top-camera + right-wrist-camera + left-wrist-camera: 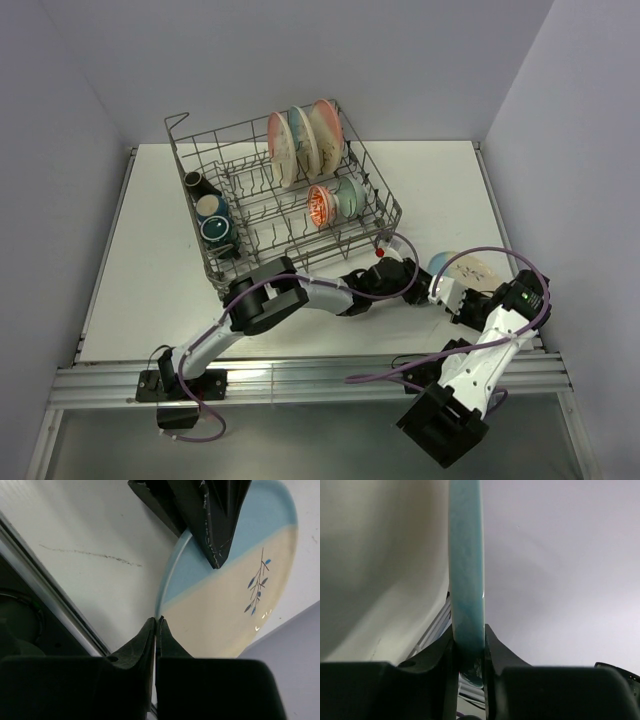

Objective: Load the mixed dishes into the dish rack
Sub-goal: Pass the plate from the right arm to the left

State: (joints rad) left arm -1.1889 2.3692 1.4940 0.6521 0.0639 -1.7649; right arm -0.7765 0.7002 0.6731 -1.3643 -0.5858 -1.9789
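Watching from my desk, I see the large grey wire dish rack (330,240) on the far-left half of the white table (150,300), with three two-tone plates (300,140) upright in its tines. The fourth plate (235,595), round, cream and light blue, is near the rack's near-right corner. My left gripper (468,635) is clamped on its blue rim. My right gripper (157,622) is fully closed, tips at the rim.

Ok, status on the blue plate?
Left gripper shut on blue plate rim. Right gripper shut, tips at the plate's edge. Plate sits outside dish rack, off its near right corner. Its rim is between the grippers.
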